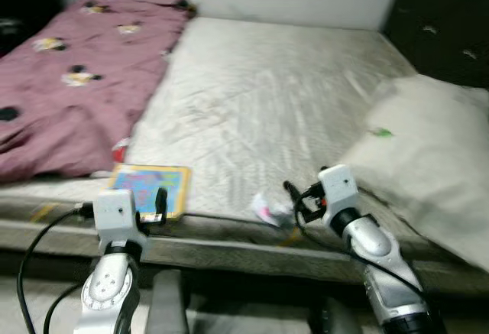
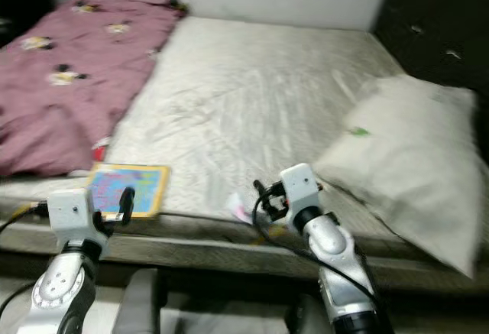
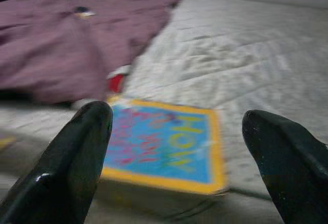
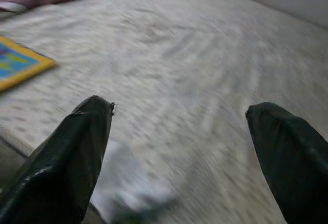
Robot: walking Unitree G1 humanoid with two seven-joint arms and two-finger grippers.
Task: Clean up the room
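A bed with a grey-white sheet [image 1: 267,97] lies before me. A yellow-edged blue picture book [image 1: 151,187] rests flat at its near edge; the left wrist view has the book [image 3: 164,147] just beyond the wide-apart fingers. My left gripper [image 1: 157,205] is open right at the book's near edge. A crumpled white wrapper with pink [image 1: 269,209] lies at the bed's front edge. My right gripper [image 1: 294,200] is open just right of it; the wrapper [image 4: 128,188] appears blurred between the fingers in the right wrist view.
A rumpled maroon blanket [image 1: 72,74] with dark and yellow prints covers the bed's left side. A small red thing [image 1: 120,150] peeks out at its edge. A large white pillow [image 1: 428,166] lies on the right. A dark headboard [image 1: 451,21] stands behind it.
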